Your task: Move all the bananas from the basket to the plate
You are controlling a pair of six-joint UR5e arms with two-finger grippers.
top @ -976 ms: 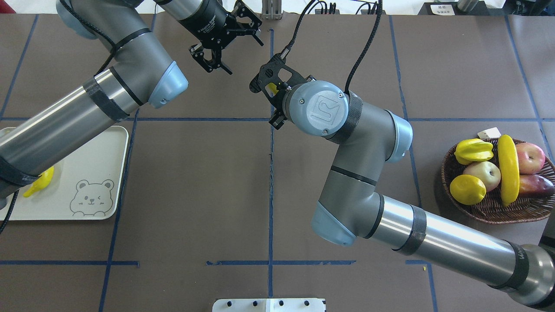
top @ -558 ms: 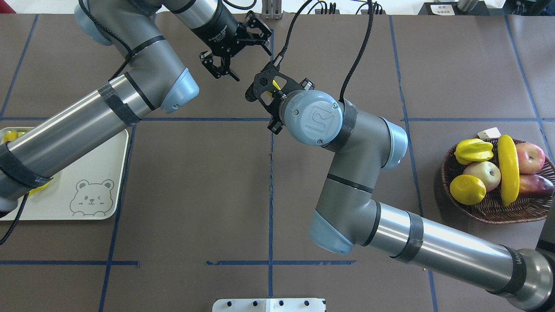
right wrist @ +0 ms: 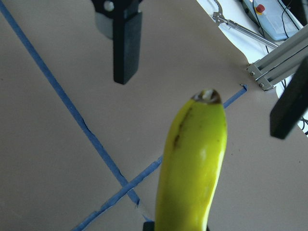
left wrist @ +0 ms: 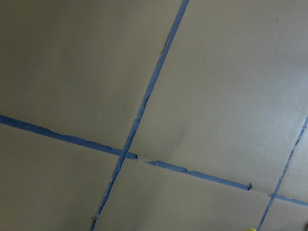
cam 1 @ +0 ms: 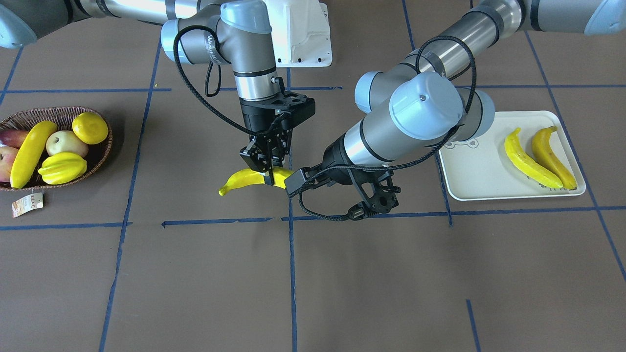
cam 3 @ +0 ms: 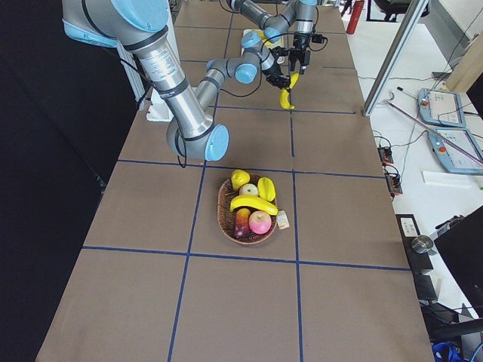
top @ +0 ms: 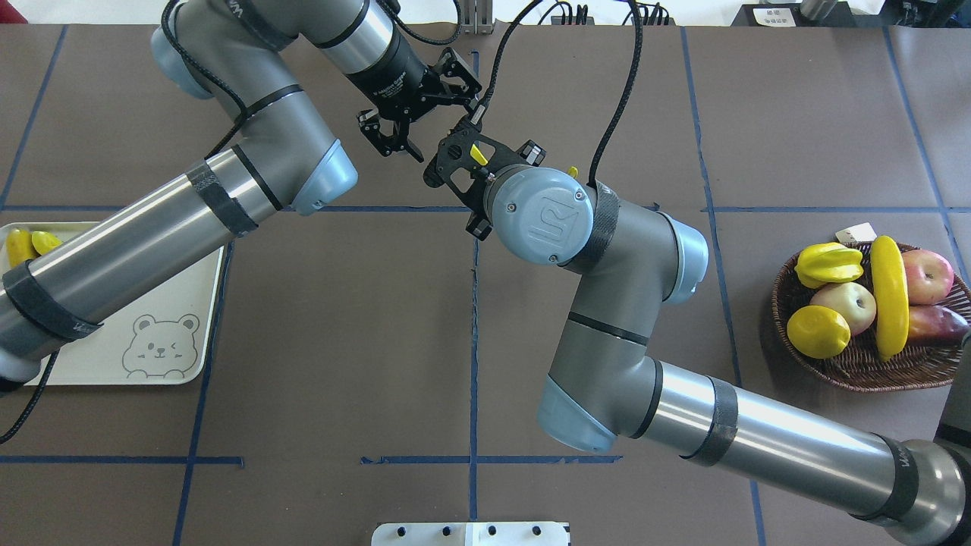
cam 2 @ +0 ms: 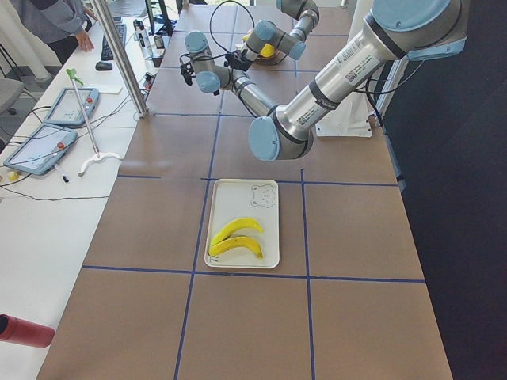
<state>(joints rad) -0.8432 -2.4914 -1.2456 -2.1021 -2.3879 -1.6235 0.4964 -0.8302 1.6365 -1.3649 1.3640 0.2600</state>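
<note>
A banana (cam 1: 244, 179) is held above the middle of the desk (cam 1: 195, 274), clamped in the jaws of the right gripper (cam 1: 267, 171). The left gripper (top: 434, 114) is seen just beside it, its jaws spread wide near the banana's tip. Two bananas (cam 1: 525, 159) are laid on the plate (cam 1: 464, 188). One more banana (cam 1: 28, 154) lies in the basket (cam 1: 100, 159), well apart.

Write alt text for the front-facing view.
The right gripper holds a banana over mid-table, with the open left gripper close beside it. Two bananas lie on the plate at the picture's right; a fourth banana sits in the basket at its left among other fruit.
</note>
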